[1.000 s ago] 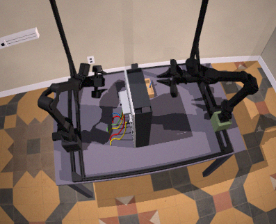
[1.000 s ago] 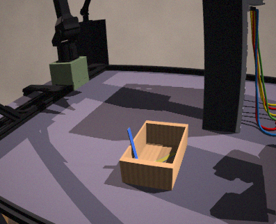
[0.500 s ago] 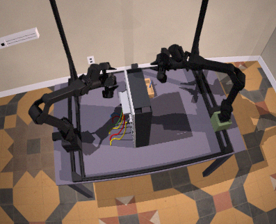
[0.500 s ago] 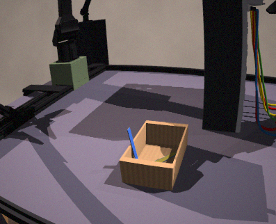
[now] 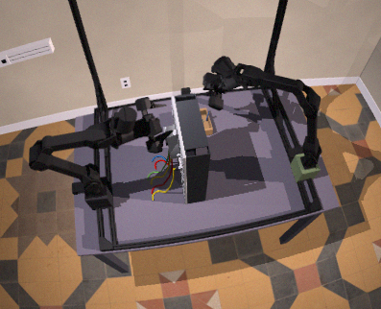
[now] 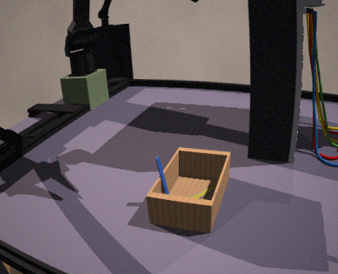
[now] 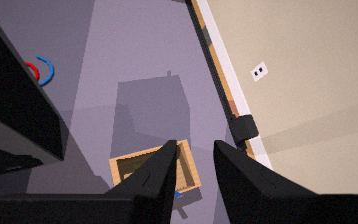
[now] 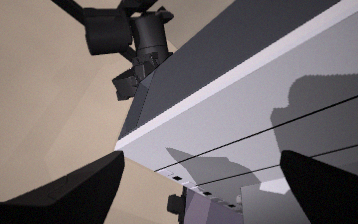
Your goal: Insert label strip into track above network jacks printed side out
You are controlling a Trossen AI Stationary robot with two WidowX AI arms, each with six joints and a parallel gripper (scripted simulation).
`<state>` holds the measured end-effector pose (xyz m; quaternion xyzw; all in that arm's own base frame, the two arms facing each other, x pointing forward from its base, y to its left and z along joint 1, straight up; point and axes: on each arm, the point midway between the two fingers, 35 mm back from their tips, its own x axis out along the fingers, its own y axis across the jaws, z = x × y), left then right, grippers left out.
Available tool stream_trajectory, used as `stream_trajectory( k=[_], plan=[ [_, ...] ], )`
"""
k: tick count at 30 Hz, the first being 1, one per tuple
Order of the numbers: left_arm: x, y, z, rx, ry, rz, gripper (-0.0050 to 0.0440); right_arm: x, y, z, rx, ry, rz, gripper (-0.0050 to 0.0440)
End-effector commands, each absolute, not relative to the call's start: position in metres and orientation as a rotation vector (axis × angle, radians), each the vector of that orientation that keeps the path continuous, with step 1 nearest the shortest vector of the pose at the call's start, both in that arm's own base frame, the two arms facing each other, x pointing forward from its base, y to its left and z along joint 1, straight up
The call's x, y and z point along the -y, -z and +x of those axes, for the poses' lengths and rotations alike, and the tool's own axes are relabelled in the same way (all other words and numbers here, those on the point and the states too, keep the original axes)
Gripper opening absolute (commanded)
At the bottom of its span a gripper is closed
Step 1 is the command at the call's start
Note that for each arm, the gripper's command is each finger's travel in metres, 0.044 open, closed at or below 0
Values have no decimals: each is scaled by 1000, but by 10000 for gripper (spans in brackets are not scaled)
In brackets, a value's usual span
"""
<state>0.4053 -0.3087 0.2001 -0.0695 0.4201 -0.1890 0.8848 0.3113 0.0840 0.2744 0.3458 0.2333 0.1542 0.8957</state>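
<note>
We see a wooden box [image 5: 206, 129] [image 6: 180, 213] [image 7: 196, 175], its walls light brown and marked by fine upright grain lines, with a finish that looks matt. The surface [image 5: 143, 216] [image 6: 105, 221] [image 7: 135, 50] is smooth and matt, without visible grain. The tall case [image 5: 192, 125] [image 6: 272, 85] has dark, flat sides that look like matt painted metal; its pale front [image 8: 220, 125] looks smooth, with only a soft sheen. We see cables [image 5: 164, 184] [image 6: 315, 85] with a smooth, plastic-like skin. The green block [image 5: 302, 169] [image 6: 82, 89] looks matt and even. The jaws of the left arm [image 7: 195, 145] and the right arm [image 8: 202, 152] are black, smooth and dull, like plastic.
</note>
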Motion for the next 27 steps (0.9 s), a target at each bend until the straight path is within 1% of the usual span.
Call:
stream_trajectory(
  k=[1,12,14,20,27],
  plan=[
    [322,-200,409,-921,367,-155,100,-43,-307,299,-380,-328,669,440],
    [342,-151,405,-1093,267,-129,100,18,-345,254,-198,-255,505,440],
    [342,-151,405,-1093,267,-129,100,18,-345,254,-198,-255,505,440],
    [350,-123,400,-1181,202,-107,100,39,-361,223,-111,-191,382,440],
    [357,-96,393,-1260,134,-80,100,45,-374,195,-49,-126,246,440]
  ],
)
